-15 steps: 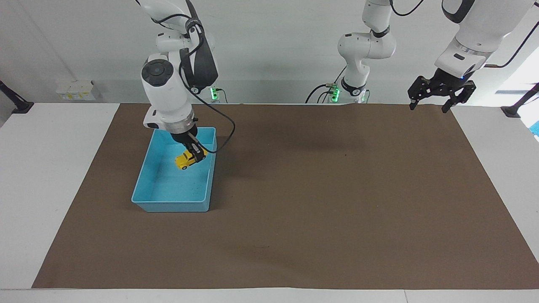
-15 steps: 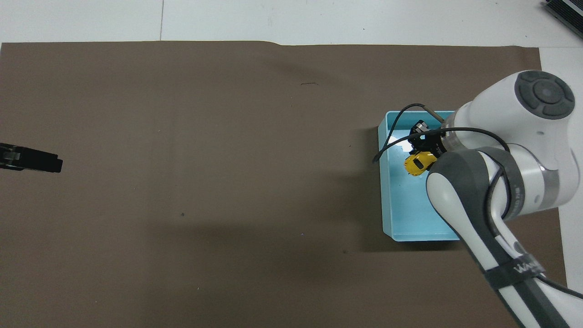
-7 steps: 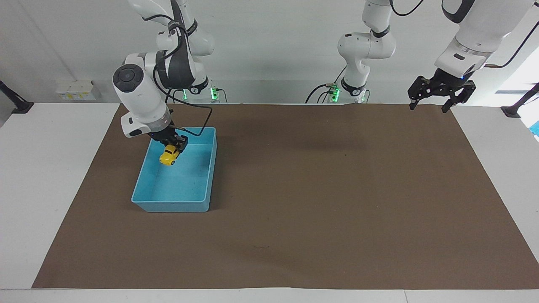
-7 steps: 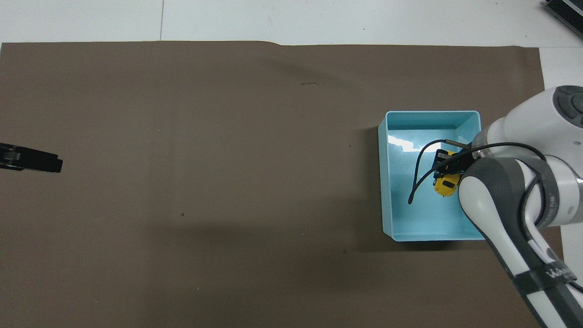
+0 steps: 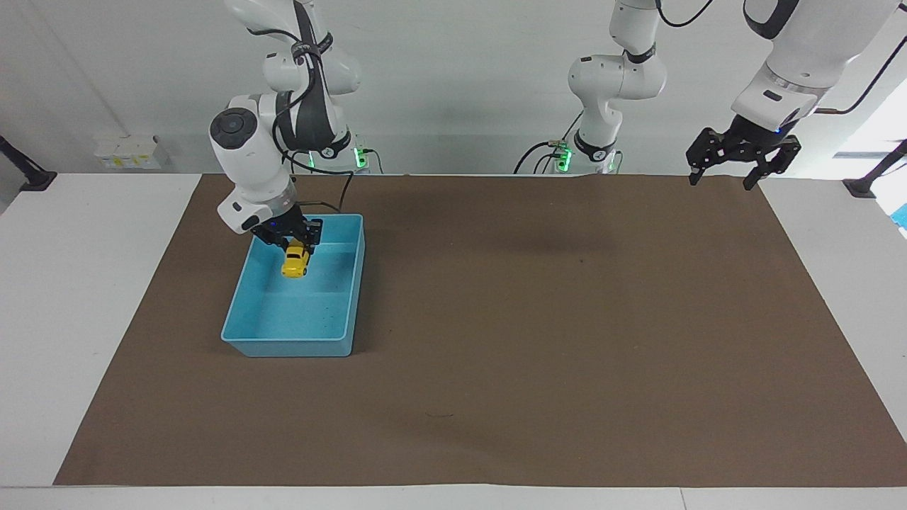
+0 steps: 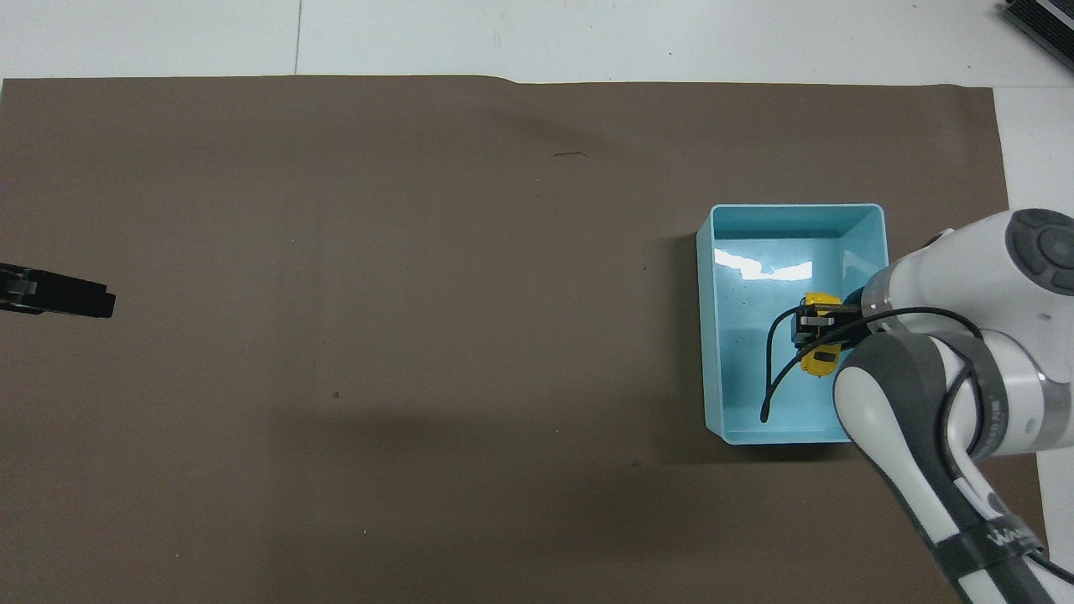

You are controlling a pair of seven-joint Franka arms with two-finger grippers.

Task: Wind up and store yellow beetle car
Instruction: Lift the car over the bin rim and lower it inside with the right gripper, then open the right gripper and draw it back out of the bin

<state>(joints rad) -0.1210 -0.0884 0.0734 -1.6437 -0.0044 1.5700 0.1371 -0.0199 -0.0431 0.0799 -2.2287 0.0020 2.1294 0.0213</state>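
The yellow beetle car [image 5: 295, 262] hangs about level in my right gripper [image 5: 296, 244], inside the light blue bin [image 5: 241, 333], well above its floor, in the half nearer the robots. In the overhead view the right gripper [image 6: 812, 323] crosses the car [image 6: 821, 356] over the middle of the bin [image 6: 709, 335]. The fingers are shut on the car. My left gripper [image 5: 721, 180] is open and empty, raised over the mat's corner at the left arm's end, where the arm waits. Only the left gripper's tip [image 6: 59, 295] shows in the overhead view.
A brown mat [image 5: 538, 319] covers most of the white table. A black cable [image 6: 776, 369] loops from the right wrist down over the bin. Nothing else lies in the bin besides the held car.
My right gripper has swung with the car toward the bin's middle and a little lower, and has turned the car partway round. The left arm has not moved.
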